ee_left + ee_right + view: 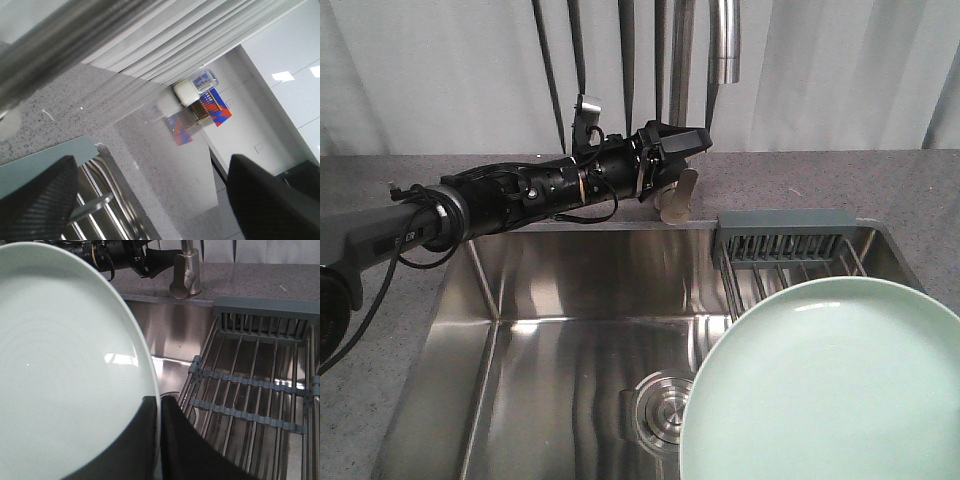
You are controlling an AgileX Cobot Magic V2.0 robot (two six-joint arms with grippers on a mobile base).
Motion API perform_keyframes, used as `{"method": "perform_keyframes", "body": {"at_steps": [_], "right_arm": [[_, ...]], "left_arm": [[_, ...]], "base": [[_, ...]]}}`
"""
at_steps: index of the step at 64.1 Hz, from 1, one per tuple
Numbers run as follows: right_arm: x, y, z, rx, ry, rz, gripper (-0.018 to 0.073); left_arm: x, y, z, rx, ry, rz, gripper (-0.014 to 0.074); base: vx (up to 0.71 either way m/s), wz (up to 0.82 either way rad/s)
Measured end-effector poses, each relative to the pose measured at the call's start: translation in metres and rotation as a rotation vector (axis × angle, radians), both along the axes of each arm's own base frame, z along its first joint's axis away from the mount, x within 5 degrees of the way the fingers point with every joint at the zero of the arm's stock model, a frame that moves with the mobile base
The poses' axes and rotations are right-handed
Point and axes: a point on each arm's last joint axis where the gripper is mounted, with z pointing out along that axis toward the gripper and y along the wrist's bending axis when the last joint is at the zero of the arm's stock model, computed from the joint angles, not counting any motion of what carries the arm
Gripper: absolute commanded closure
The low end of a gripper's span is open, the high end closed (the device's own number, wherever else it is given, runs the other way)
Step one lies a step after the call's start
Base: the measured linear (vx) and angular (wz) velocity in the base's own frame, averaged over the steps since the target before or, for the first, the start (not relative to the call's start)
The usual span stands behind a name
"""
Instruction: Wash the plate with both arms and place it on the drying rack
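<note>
The pale mint-green plate (830, 385) hangs tilted over the right part of the sink, filling the lower right of the front view. In the right wrist view my right gripper (160, 412) is shut on the rim of the plate (65, 365), one finger on each face. That gripper is hidden in the front view. The black left arm (520, 190) reaches across the back of the sink, and its gripper (696, 141) is beside the faucet stem. In its wrist view the left gripper (150, 200) is open and holds nothing. The drying rack (785, 245) sits in the sink's right end, behind the plate.
The steel sink basin (570, 330) has a round drain (660, 405) near the plate's left edge. The faucet spout (725, 40) hangs above, and its base with handle (678, 195) stands on the grey counter (840, 180). Rack wires (260, 390) lie right of my right gripper.
</note>
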Motion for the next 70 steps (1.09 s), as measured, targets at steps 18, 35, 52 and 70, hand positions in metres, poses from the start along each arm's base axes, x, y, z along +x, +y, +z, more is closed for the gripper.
{"method": "perform_keyframes", "body": {"at_steps": [18,35,52,70], "right_arm": [[0.000,0.000,0.000,0.000,0.001,0.000,0.0561],[0.000,0.000,0.000,0.000,0.001,0.000,0.0561],[0.000,0.000,0.000,0.000,0.001,0.000,0.0561],[0.000,0.000,0.000,0.001,0.001,0.001,0.0561]], "left_arm": [[-0.007,-0.002,-0.003,0.085,0.010,-0.105,0.0020],[-0.006,0.002,0.000,0.068,0.013,-0.123,0.0050],[-0.004,0.033,0.013,-0.065,0.020,-0.195,0.0346],[0.004,0.089,0.035,0.069,-0.061,-0.136,0.0603]], "base": [[0.00,0.00],[0.00,0.00],[0.00,0.00],[0.00,0.00]]}}
